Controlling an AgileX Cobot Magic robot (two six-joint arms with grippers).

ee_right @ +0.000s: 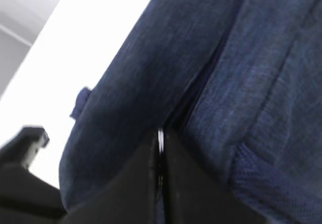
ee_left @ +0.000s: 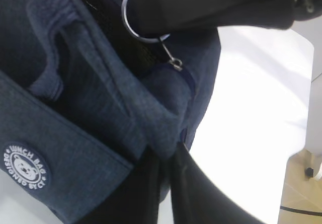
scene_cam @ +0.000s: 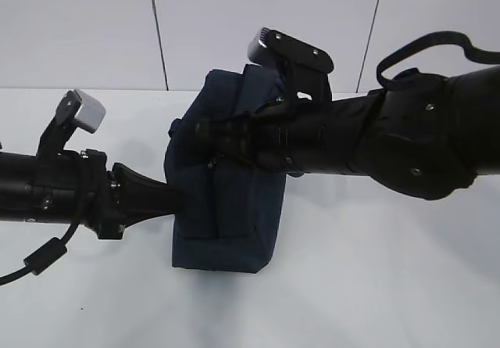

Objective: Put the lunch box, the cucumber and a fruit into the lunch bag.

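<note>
Right tool: my jaws are pinched tight on the silver ring pull of the zipper; in the right wrist view a sliver of metal shows between the closed tips.
Left tool: jaws narrow, nipping a fold of navy fabric at the bag's end, so I'm anchoring the cloth here.
Lunch bag: standing on the white desk between my two arms, boxy, handles flopped against its side, round logo patch facing the left camera.
Zipper: I can't tell how far it is drawn; the arm hides the top seam, so I'd guess partly at best.
Handling: soft, light cloth that sags and slides. I judge it needs the left pinch as a counter-hold or the whole bag will drag along with the pull.
Grip point: the ring is thin and slick; I'd hold it deep between the tips.
Lunch box, cucumber, fruit: none visible in any view.
</note>
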